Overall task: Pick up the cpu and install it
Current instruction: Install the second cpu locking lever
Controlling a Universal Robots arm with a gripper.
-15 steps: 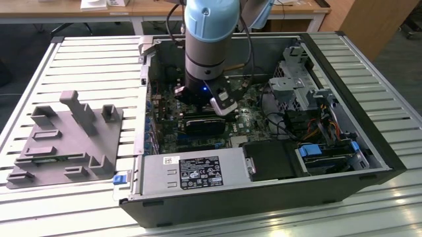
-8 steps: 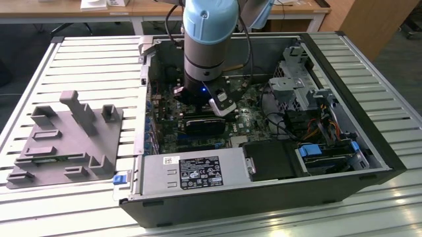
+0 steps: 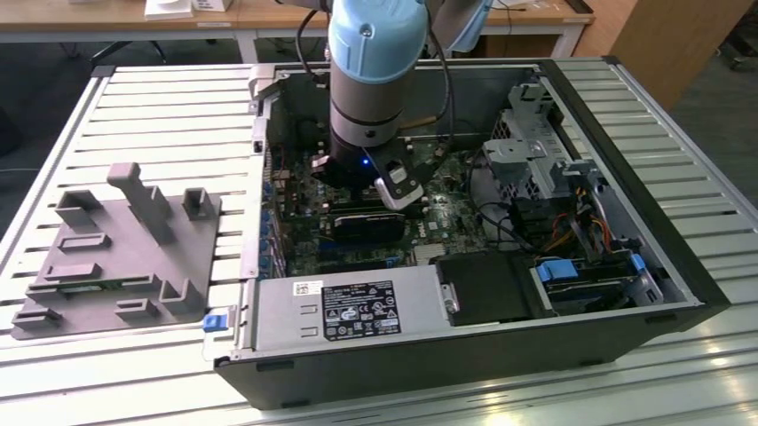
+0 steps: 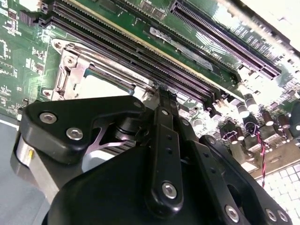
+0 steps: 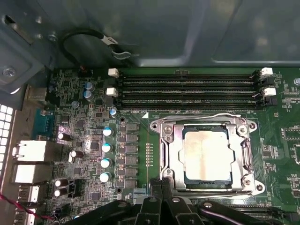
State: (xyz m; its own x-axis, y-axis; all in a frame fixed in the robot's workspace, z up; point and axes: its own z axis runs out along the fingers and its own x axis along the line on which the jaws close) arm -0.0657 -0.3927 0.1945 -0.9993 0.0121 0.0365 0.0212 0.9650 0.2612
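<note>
Exterior view: open PC case (image 3: 592, 89) on slatted table (image 3: 142, 115), motherboard (image 3: 355, 235) inside; grey fixture block (image 3: 113, 253) at case's 9 o'clock. Arm (image 3: 373, 80) reaching straight down into case.

First wrist view: cpu (image 5: 207, 153) seated flat in socket (image 5: 206, 154), frame around it; memory slots (image 5: 187, 86) at socket's 12 o'clock. Gripper (image 5: 161, 185) just beside socket edge, jaws pressed together, holding nothing.

Second wrist view: gripper (image 4: 165, 96) over the board, jaws narrow.
</note>
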